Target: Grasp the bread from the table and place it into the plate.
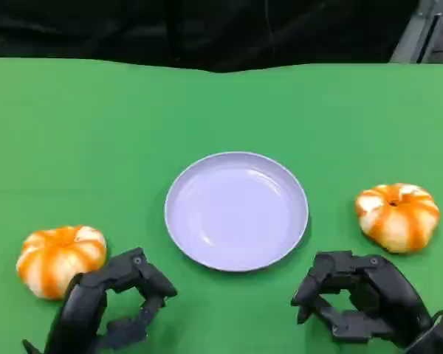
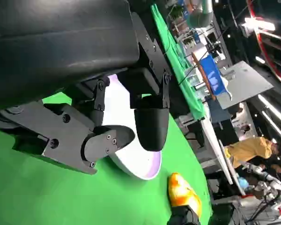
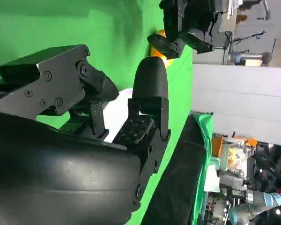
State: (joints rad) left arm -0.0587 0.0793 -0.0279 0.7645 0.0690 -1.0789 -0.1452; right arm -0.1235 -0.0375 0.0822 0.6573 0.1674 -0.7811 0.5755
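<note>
1. The plate [image 1: 236, 210] is seen at the table's [image 1: 96, 125] middle, ringed by bare green cloth; the table's far edge lies at 12 o'clock.
2. 2 breads are seen on the cloth: the left bread [image 1: 59, 258] at 8 o'clock of the plate, the right bread [image 1: 396, 215] at 3 o'clock, both apart from it.
3. The left hand [image 1: 107, 310] is held mostly closed and holds nothing, just beside the left bread.
4. The right hand [image 1: 362, 299] is likewise mostly closed and holds nothing, at 7 o'clock of the right bread.
5. Both hands are cut off by the lower frame edge.
</note>
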